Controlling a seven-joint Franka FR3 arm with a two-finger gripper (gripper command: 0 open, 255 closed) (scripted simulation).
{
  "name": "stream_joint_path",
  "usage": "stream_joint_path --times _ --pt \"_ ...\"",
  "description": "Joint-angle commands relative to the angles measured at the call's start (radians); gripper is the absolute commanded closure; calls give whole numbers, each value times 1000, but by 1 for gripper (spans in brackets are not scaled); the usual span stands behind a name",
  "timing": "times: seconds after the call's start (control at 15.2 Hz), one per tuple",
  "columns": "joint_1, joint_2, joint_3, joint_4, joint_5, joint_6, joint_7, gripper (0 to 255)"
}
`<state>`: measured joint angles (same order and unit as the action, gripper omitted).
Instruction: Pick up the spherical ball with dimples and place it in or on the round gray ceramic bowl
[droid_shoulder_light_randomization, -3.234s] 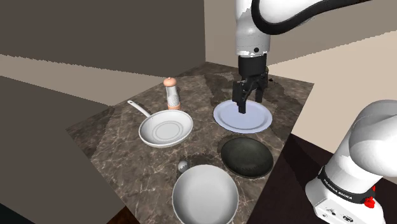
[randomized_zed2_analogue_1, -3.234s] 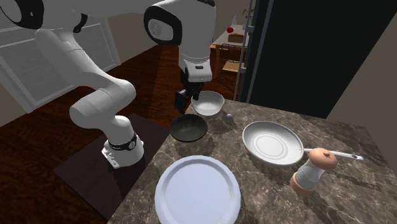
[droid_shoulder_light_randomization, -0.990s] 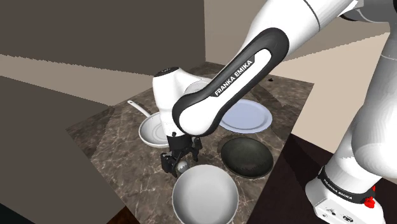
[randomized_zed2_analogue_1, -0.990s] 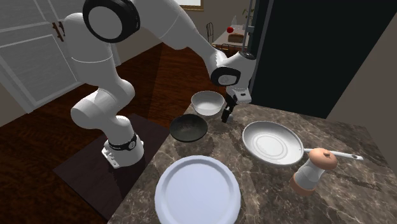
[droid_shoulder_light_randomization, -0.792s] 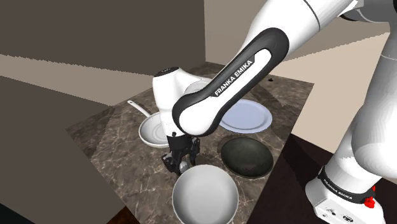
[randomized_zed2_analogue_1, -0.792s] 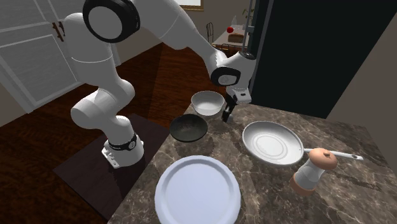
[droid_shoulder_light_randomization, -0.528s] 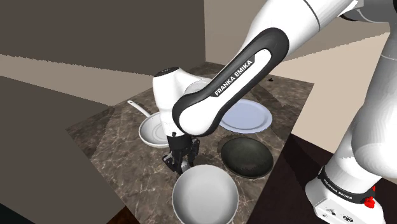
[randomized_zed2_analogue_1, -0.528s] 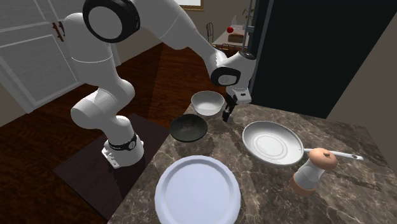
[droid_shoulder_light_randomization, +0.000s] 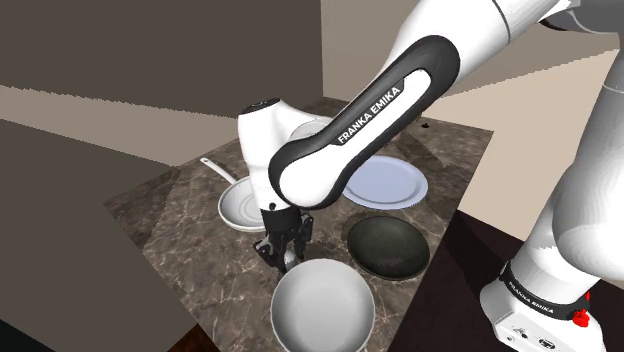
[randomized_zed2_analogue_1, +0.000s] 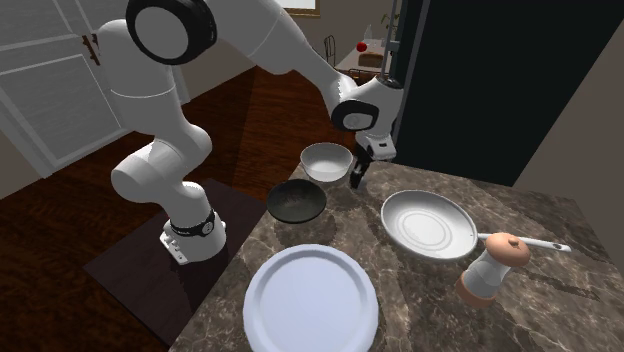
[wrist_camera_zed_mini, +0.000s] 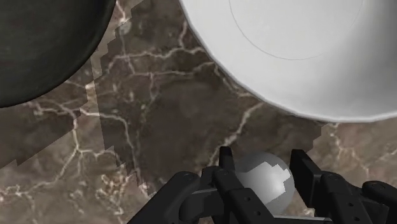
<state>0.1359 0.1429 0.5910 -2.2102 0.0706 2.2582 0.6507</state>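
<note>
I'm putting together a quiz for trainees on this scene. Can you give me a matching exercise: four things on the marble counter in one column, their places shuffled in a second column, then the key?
Things
1. small grey dimpled ball
2. dark round bowl
3. white frying pan
4. white and peach pepper mill

Places
A. upright by the pan's handle
B. clasped in the black gripper
C. between the white bowl and the pale plate
D. between the mill and the gripper

Pairs: 1-B, 2-C, 3-D, 4-A
</note>
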Motion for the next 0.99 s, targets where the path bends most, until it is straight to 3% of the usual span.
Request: stream_joint_path --times 0.0,0.92 --pt "-4 -20 2 7 12 -25 -8 255" --pt "-18 -134 4 94 74 -210 -37 255"
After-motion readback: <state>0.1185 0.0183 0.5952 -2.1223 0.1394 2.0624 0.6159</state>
